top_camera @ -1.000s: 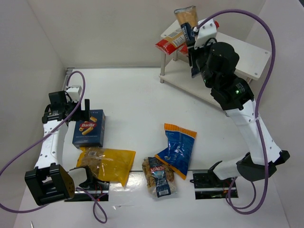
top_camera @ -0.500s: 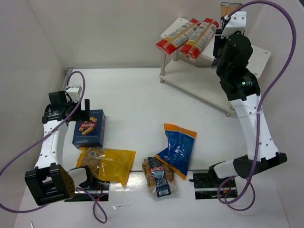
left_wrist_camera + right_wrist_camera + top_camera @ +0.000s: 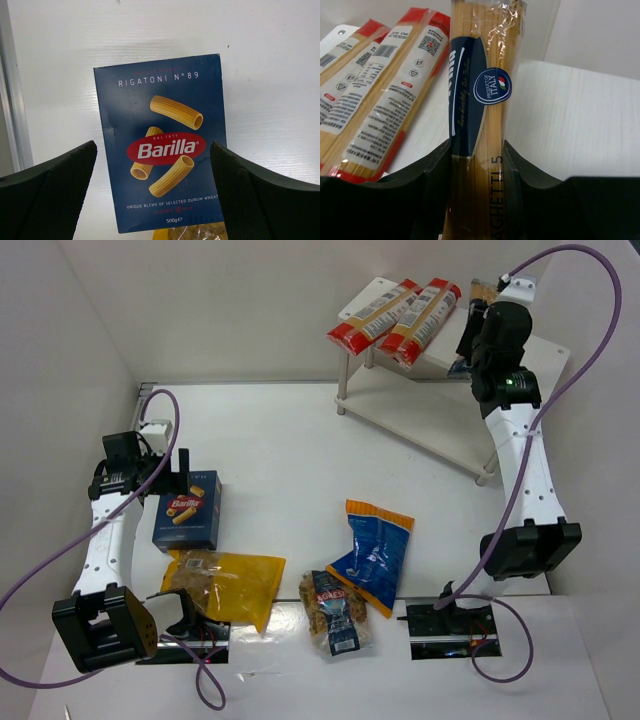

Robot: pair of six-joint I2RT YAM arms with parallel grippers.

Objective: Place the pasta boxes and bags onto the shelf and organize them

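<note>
My right gripper (image 3: 478,332) is shut on the long tan-and-navy pack (image 3: 482,100), over the top board of the white shelf (image 3: 540,355). The pack's end (image 3: 483,288) points up. In the right wrist view the jaws (image 3: 477,170) press on both sides of it. Two long red-ended packs (image 3: 375,315) (image 3: 422,318) lie side by side on the top board, to its left. My left gripper (image 3: 178,472) hangs open over the dark blue Barilla box (image 3: 162,140), which lies flat on the table. A yellow bag (image 3: 225,585), a blue bag with orange top (image 3: 372,555) and a small clear bag (image 3: 335,612) lie near the front.
The shelf's lower board (image 3: 420,420) juts toward the table's middle. White walls close in the left (image 3: 60,390) and the back. A purple cable (image 3: 165,410) loops beside the left arm. The yellow bag's edge touches the Barilla box's near end.
My right arm has swung to the right with the long pack, from above the red-ended packs to the right part of the top board. The left arm has not moved.
</note>
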